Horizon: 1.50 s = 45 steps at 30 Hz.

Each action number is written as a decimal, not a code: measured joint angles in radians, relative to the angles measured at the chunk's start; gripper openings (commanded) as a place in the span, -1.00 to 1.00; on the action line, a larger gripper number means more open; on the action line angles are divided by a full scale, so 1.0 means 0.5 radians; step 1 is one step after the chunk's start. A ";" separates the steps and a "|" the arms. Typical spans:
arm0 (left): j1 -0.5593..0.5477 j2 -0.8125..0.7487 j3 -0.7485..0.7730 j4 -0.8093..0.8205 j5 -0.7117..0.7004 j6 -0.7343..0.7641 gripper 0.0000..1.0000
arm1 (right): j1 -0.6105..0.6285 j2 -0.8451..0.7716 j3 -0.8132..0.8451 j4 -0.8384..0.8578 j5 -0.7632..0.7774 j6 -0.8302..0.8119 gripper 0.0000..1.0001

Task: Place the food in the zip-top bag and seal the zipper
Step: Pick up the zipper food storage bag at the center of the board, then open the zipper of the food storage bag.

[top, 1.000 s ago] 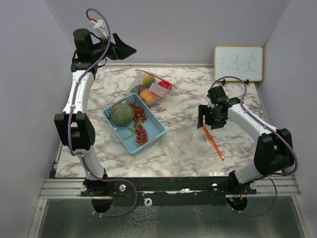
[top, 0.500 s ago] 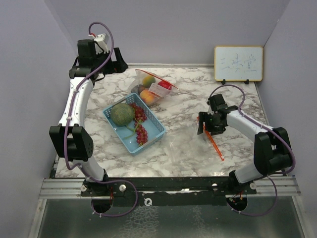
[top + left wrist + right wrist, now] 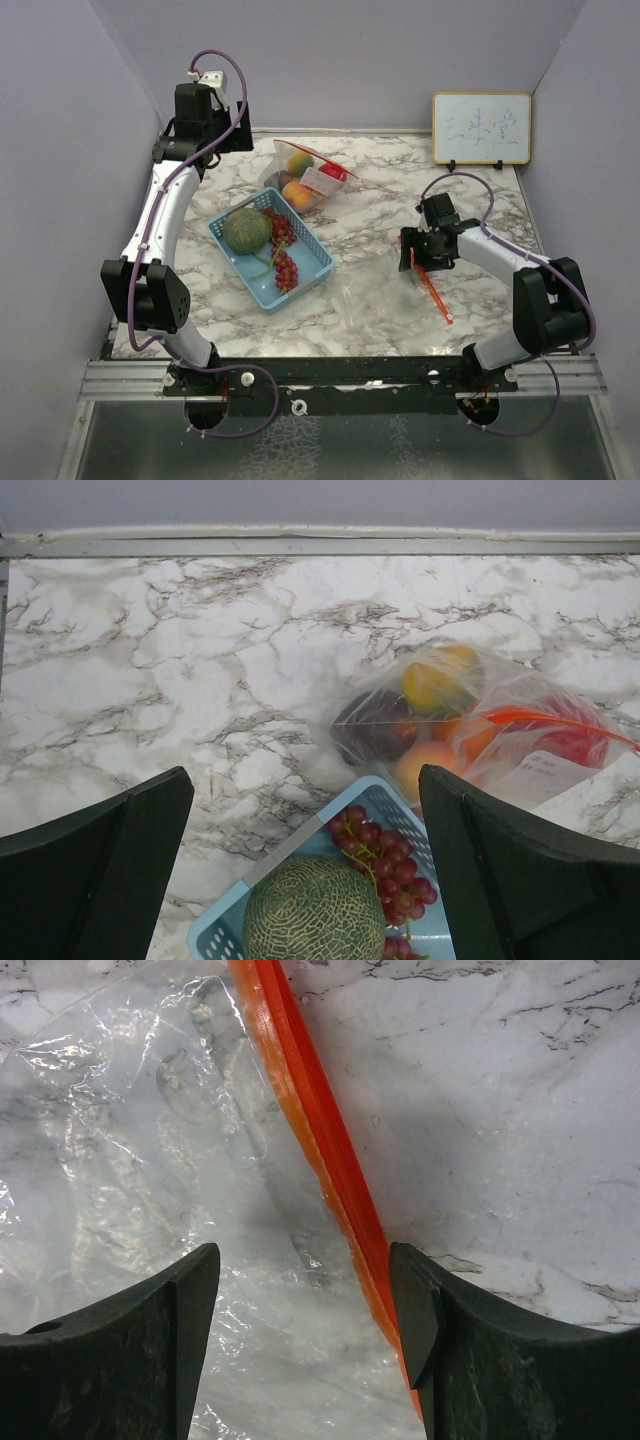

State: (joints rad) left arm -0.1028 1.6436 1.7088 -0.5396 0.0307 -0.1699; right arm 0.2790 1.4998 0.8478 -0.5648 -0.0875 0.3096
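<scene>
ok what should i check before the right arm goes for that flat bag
1. Right gripper open with nothing in it: ok, the jaws stand apart above the empty bag.
2. Orange zipper strip centred between the jaws: not ok, it runs close along the finger on the right of the wrist view.
3. Bag mouth open: cannot tell, the plastic lies flat and crinkled.
4. Left gripper open and empty: ok, it is high above the far side of the table.
5. Food ready to load: ok, the melon and grapes sit in the blue basket.
</scene>
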 measured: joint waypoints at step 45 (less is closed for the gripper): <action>-0.920 0.301 0.038 0.717 1.010 -1.080 0.08 | -0.005 -0.284 1.112 0.090 -0.762 -0.043 -0.96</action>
State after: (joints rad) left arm -0.5629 1.7943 1.7279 -0.1810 0.5358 -0.7101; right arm 0.2768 1.3579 1.4040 -0.5198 -0.4686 0.2878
